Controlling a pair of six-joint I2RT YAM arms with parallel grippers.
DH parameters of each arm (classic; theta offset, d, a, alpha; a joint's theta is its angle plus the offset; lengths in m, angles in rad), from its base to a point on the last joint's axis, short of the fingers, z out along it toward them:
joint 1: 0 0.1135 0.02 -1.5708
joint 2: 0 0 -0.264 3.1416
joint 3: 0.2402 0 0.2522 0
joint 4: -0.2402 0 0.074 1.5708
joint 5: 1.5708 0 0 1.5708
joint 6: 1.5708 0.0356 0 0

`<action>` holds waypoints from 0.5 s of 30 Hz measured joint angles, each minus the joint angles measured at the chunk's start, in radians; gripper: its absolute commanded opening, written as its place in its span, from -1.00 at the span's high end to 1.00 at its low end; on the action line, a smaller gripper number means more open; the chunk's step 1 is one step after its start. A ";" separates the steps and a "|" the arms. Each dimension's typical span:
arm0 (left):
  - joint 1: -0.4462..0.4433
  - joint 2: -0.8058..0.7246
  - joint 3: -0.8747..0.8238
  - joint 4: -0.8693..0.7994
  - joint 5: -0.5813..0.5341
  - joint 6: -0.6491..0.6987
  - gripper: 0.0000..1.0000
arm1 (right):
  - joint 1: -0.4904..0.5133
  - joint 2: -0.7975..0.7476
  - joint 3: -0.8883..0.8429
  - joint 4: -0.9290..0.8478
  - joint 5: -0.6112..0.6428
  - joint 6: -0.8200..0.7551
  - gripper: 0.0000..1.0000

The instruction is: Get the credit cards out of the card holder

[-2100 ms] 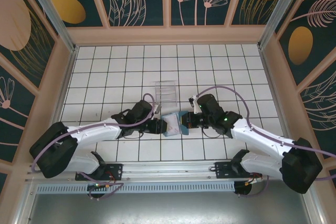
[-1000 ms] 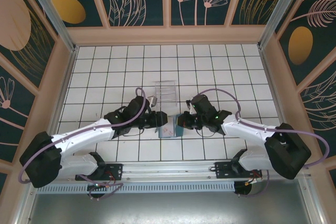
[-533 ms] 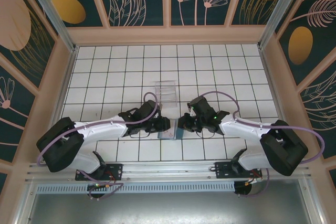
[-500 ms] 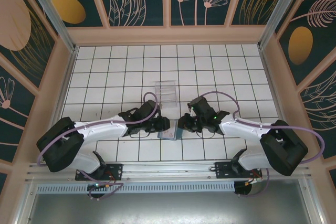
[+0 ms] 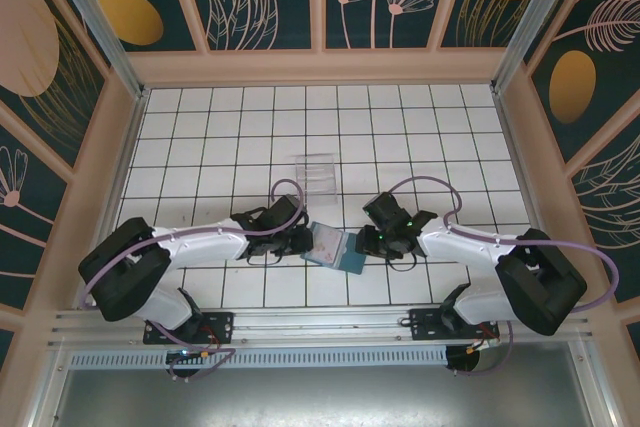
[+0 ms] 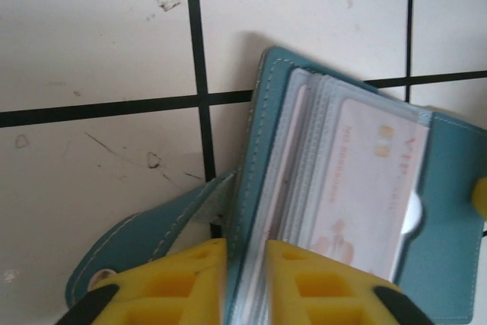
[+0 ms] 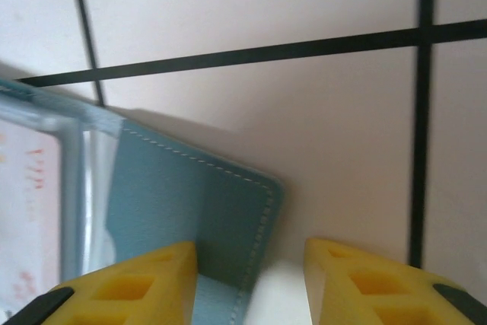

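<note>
At the left of the top view, the left claw (image 5: 303,240) lies low on the white tiled surface (image 5: 220,137). In its wrist view it is narrow, pinching the holder (image 6: 259,135) by its left cover edge, with the tab (image 6: 129,253) splayed beside it – likely an anchor so the holder cannot slide. The holder lies open at lower centre of the surface, between the two claws. A pale pink card (image 6: 365,188) sits in a clear sleeve, not yet out. To the right, the right claw (image 7: 251,253) is wide and grips nothing, the holder's right corner lying just between its fingers – probably placed to reach for the card.
</note>
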 measured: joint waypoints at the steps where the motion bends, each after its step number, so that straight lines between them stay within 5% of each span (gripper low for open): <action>1: 0.000 0.006 0.000 -0.001 -0.003 0.006 0.68 | 0.000 -0.002 0.000 -0.007 0.010 -0.004 0.17; 15: 0.000 0.069 0.027 0.003 0.021 0.044 0.77 | 0.043 -0.078 0.217 -0.181 0.083 0.008 0.17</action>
